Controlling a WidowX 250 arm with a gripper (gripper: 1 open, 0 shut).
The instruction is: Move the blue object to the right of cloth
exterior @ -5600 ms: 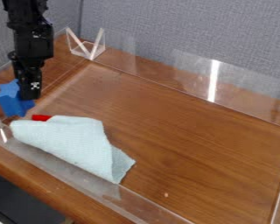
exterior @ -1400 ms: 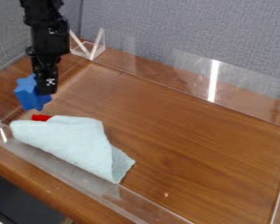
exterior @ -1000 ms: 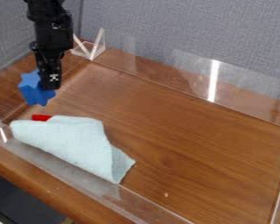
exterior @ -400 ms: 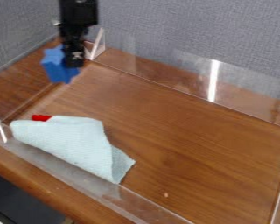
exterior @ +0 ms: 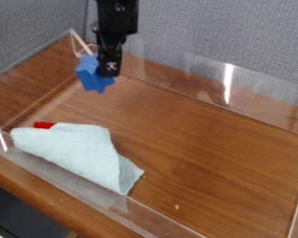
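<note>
Camera view, from the near side of a wooden table (exterior: 226, 167): a black robot arm hangs from above over the far left part of the surface, its gripper (exterior: 105, 71) pointing down. The claw is partly closed on the blue object (exterior: 92, 75), a small chunky star-shaped block, which it holds clear of the wood; the block sticks out to the left of the fingers and its underside hangs above the tabletop.

The cloth (exterior: 79, 149), a pale aqua towel rumpled into a rough triangle, lies flat at the near left, one corner reaching toward the near edge. The block is well apart from it, up in the air and toward the far side, roughly over the cloth's far end rather than to its right. A tiny red piece (exterior: 44, 124) lies on the wood just beside the cloth's far left edge.

Low clear plastic walls (exterior: 257, 85) ring the tabletop like a shallow tray, with upright panes along the far right and a strip along the near edge. Inside that enclosure rest only the cloth and the red piece; the block is inside its bounds but lifted. A grey fabric partition (exterior: 226, 33) closes off the far side.
</note>
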